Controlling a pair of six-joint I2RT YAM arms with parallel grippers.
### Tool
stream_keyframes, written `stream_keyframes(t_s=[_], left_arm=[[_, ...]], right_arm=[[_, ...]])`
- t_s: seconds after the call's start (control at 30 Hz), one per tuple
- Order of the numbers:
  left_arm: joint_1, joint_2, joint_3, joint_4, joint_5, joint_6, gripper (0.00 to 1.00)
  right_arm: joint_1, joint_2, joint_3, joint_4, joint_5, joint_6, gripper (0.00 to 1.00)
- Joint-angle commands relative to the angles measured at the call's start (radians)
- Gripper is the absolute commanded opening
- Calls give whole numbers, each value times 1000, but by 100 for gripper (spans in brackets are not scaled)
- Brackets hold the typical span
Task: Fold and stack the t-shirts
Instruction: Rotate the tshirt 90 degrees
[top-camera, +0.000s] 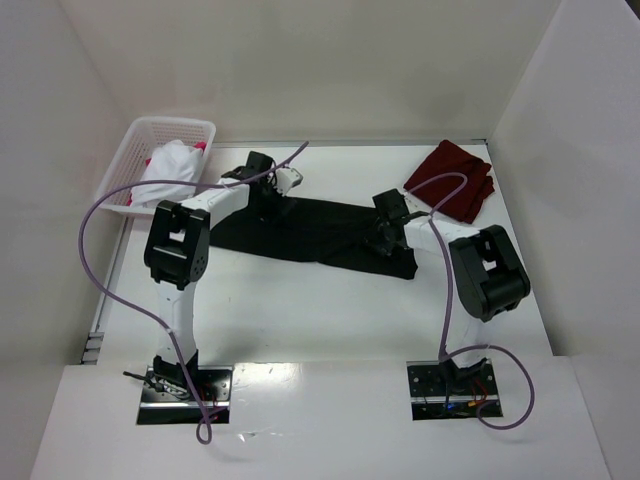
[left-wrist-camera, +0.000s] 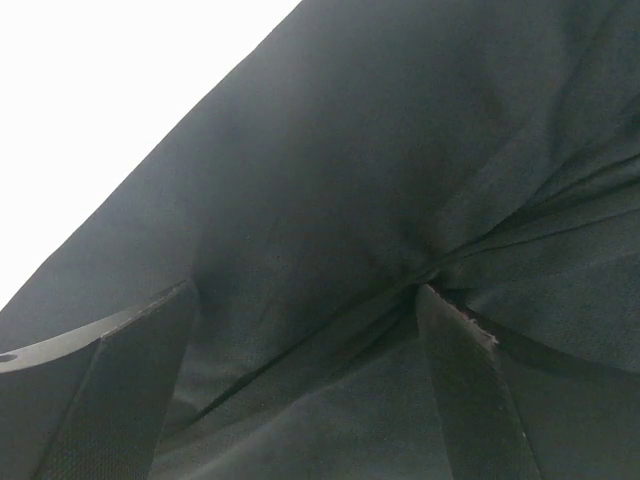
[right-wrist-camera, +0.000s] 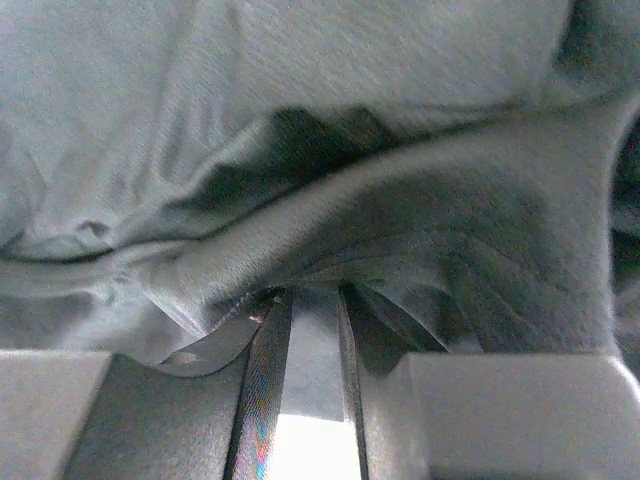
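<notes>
Two tools meet the black t-shirt (top-camera: 310, 232), which lies spread crosswise over the middle of the bench (top-camera: 330, 320). Nearer, the right tool (right-wrist-camera: 305, 300) has its fingers (right-wrist-camera: 262, 370) set almost together, pinching a raised fold at the shirt's right end, while farther back the left tool (left-wrist-camera: 290, 390) stands spread wide, both fingers pressed onto the cloth at the left end without gripping it. Beyond them, a dark maroon t-shirt (top-camera: 452, 180) lies folded at the far right, and a white t-shirt (top-camera: 170, 168) with some pink-red cloth (top-camera: 200, 147) sits in the white lattice basket (top-camera: 125, 160) at the far left.
</notes>
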Motion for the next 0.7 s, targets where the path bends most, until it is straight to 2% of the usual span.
stream_keyframes(t_s=[0.0,0.1,0.17,0.37,0.67], left_arm=[[-17,26,20,-107,-67,-44,97],[-40,17,20,-171,-87,-139,98],[-31,16,9,-207,-52,-233,98],[-80,-20,-115,-207,-4,-368,98],[-161,-152,-262,-228,-14,-632,98]], right_arm=[[0,35,77,26,14,-22,30],[0,57,90,26,14,-31,30],[0,57,90,26,25,-42,30],[-21,57,91,37,34,-63,30],[-41,152,249,28,66,-112,30]])
